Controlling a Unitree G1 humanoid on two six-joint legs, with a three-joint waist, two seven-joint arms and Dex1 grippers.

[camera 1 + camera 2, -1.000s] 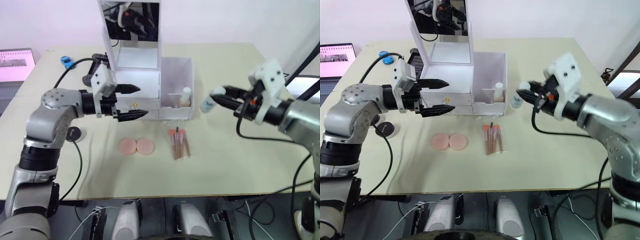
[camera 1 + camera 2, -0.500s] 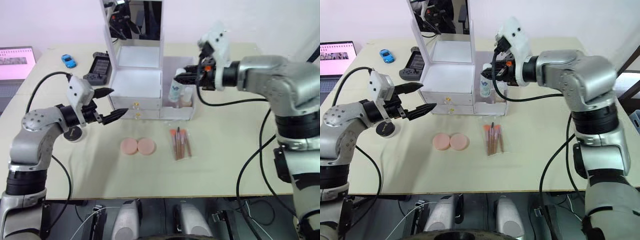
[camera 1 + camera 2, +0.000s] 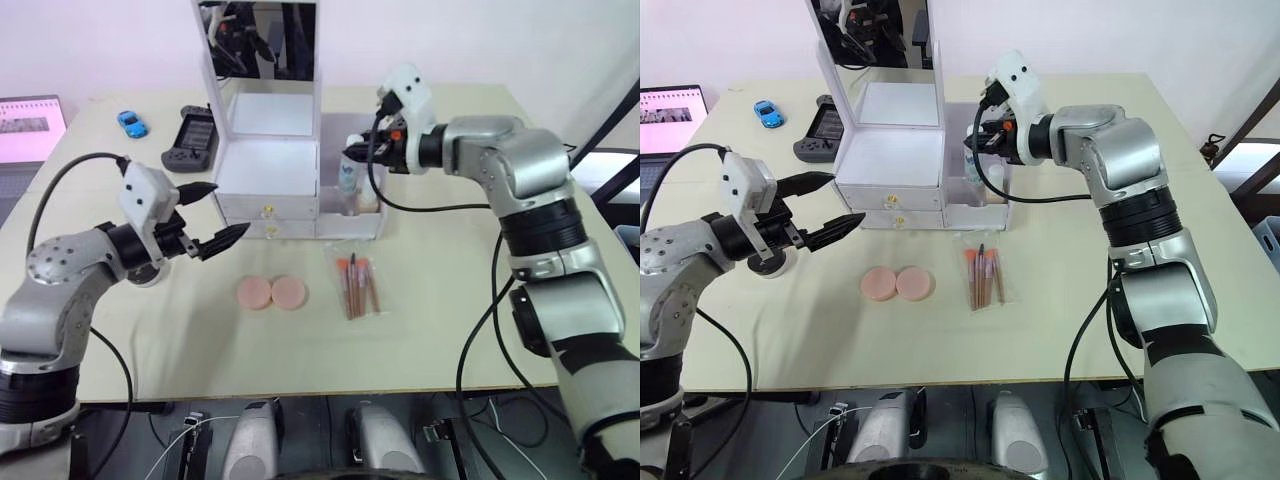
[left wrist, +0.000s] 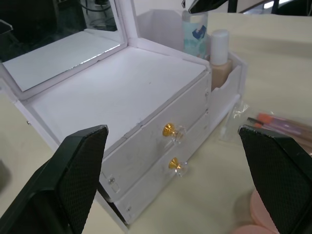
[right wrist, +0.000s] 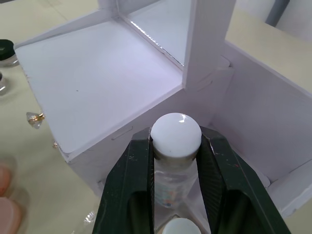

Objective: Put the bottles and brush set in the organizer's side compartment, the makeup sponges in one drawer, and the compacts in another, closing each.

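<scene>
Blue-label bottle (image 5: 175, 146) upright in the side compartment (image 3: 368, 205) beside beige bottle (image 4: 219, 61); 2 sponges (image 3: 272, 293), brush set (image 3: 359, 285) on table

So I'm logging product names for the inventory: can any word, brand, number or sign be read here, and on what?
None can be read.
Blue-label bottle held by the right gripper: a blue mark on its label, no letters legible.
Laptop screen: content too small to read.
Brush pouch: no print legible.
Beige bottle: no label text shows.

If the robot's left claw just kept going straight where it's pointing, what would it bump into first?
Probably the organizer's drawer front: the open left gripper aims at the two gold-knobbed drawers, though the exact contact spot is uncertain.
</scene>
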